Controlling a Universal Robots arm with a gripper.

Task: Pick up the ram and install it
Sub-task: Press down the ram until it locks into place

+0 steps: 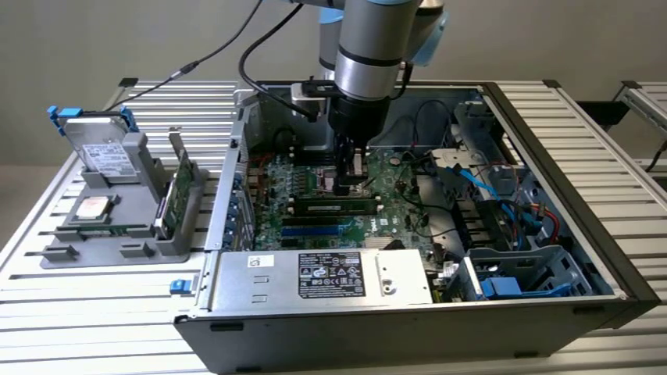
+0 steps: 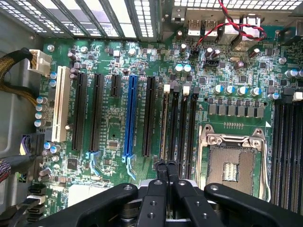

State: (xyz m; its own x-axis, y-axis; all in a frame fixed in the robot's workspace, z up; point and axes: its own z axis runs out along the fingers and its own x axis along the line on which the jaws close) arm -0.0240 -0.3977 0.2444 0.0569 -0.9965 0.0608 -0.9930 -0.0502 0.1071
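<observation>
The ram [image 1: 331,207] is a long green stick with black chips, standing upright in a motherboard slot inside the open computer case [image 1: 583,234]. In the wrist view its thin top edge [image 2: 164,123] runs along the slot farthest from the processor socket [image 2: 232,163]. My gripper [image 1: 351,181] reaches down into the case beside the socket. Its black fingers [image 2: 159,165] are shut against each other, with nothing between them, over the middle of the ram. Whether they touch the stick I cannot tell.
A grey holder [image 1: 115,234] at the exterior view's left carries a green expansion card [image 1: 183,191], a silver processor [image 1: 94,207] and a drive [image 1: 105,152]. The power supply [image 1: 323,277], blue cables [image 1: 469,176] and expansion slots [image 2: 130,116] crowd the case.
</observation>
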